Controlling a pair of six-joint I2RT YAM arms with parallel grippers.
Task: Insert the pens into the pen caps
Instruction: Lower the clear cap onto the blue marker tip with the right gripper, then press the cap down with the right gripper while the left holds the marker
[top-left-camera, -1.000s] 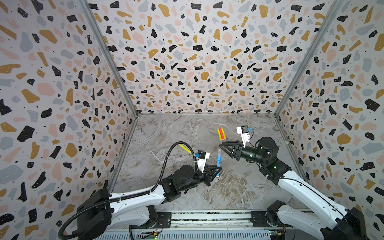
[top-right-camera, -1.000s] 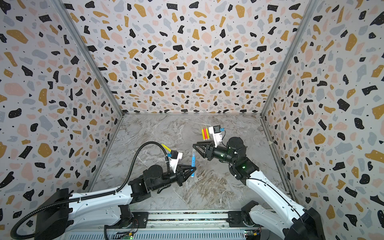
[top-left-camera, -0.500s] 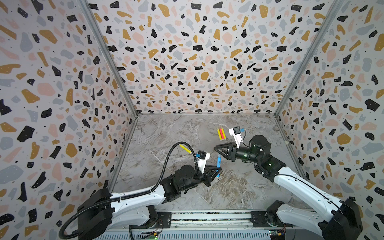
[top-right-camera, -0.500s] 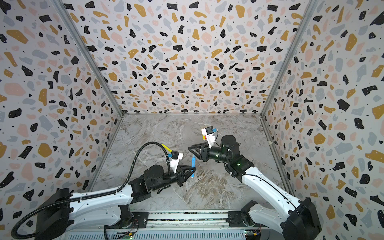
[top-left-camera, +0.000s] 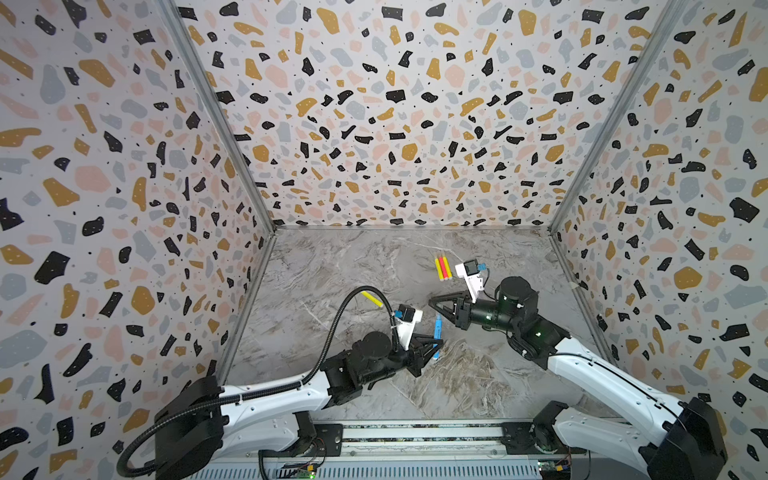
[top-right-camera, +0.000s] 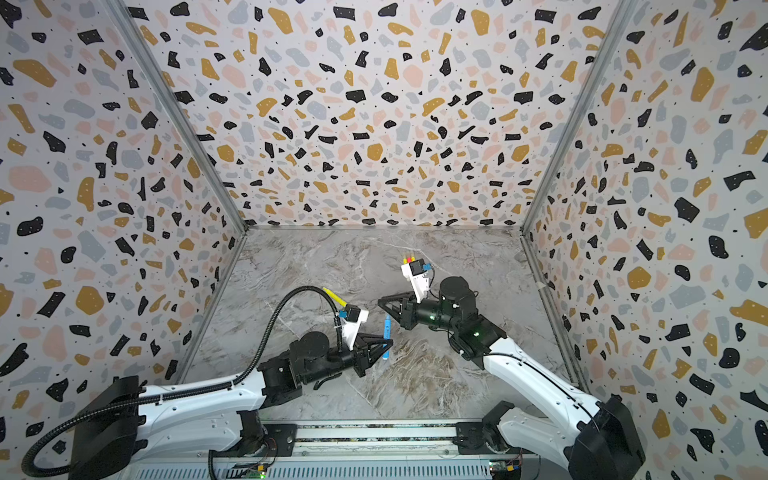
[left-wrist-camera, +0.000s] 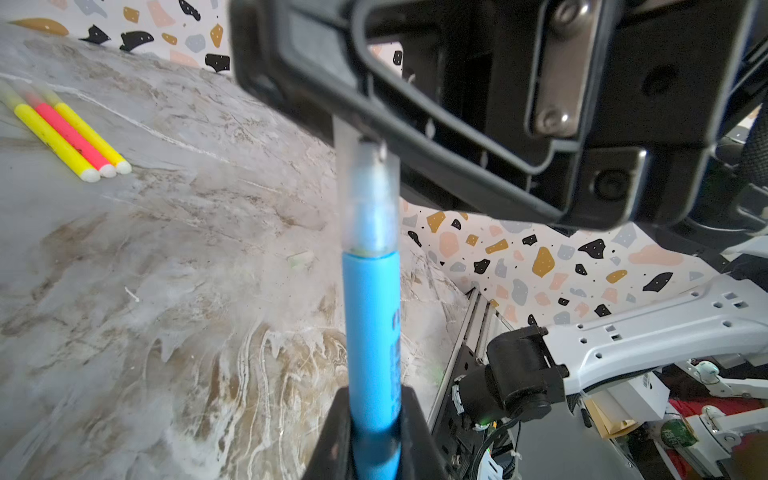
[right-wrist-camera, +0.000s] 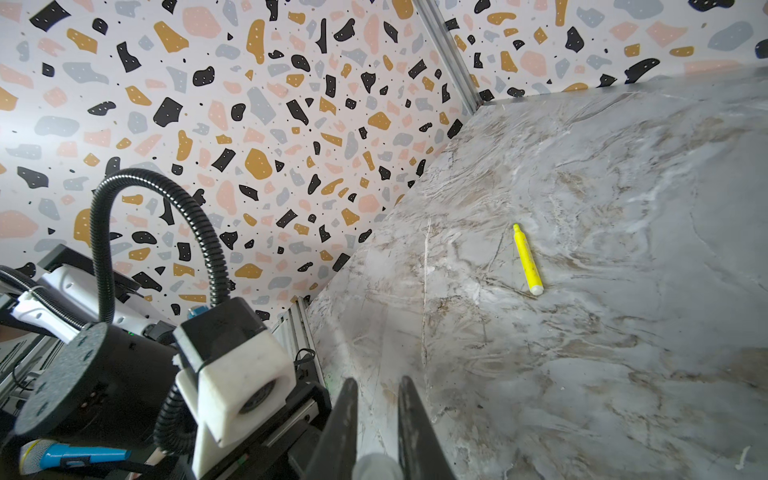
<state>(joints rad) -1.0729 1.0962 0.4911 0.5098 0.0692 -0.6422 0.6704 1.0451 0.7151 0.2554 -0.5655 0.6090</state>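
Blue pen (left-wrist-camera: 372, 332) is clamped by its lower barrel in the left hand (top-left-camera: 435, 347), over the tabletop (top-left-camera: 340, 266). At its tip, the right hand (top-left-camera: 433, 302), apart a second ago, has now closed on the clear cap (left-wrist-camera: 368, 199) seated there, so this capping looks nearly done. Beyond the blue pen lies a loose yellow pen (top-left-camera: 372, 298); farther still, three pens (top-left-camera: 443, 268) side by side.

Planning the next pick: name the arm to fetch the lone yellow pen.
Right, probably: the right gripper is shut on the clear cap, but its wrist camera faces the lone yellow pen; the left gripper grips the blue pen.
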